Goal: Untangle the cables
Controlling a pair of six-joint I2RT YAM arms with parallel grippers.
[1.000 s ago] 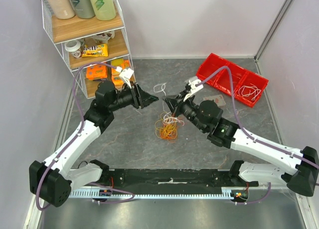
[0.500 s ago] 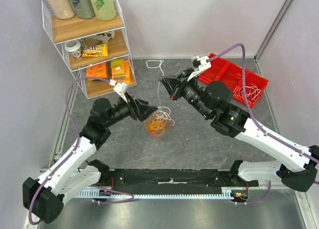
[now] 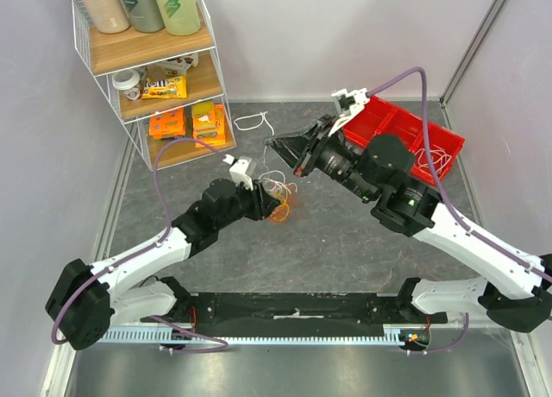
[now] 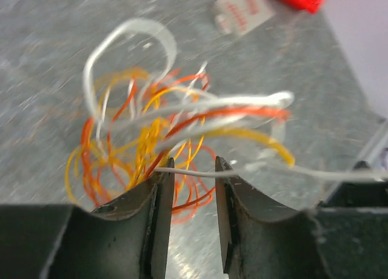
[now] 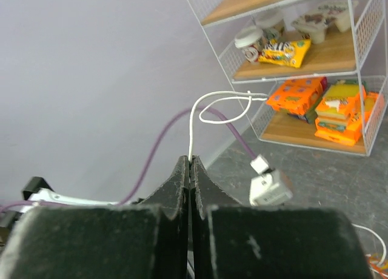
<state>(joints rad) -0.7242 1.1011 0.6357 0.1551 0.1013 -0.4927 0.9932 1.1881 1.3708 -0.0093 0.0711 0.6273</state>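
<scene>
ITEM cable bundle: mid surface, dragged a bit off prev. spot | L jaws: moved in, part-open, white strand across gap | R jaws: pinching white cable, now raised clear | NOTE: one cable prob. coming free, rest knotted

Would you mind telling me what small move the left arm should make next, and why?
Probably close the left gripper on the thin white strand crossing between its parted jaws, beside the tangle. The right gripper is shut on a white cable held up in the air, so a grip here would likely let the two arms draw strands apart.
</scene>
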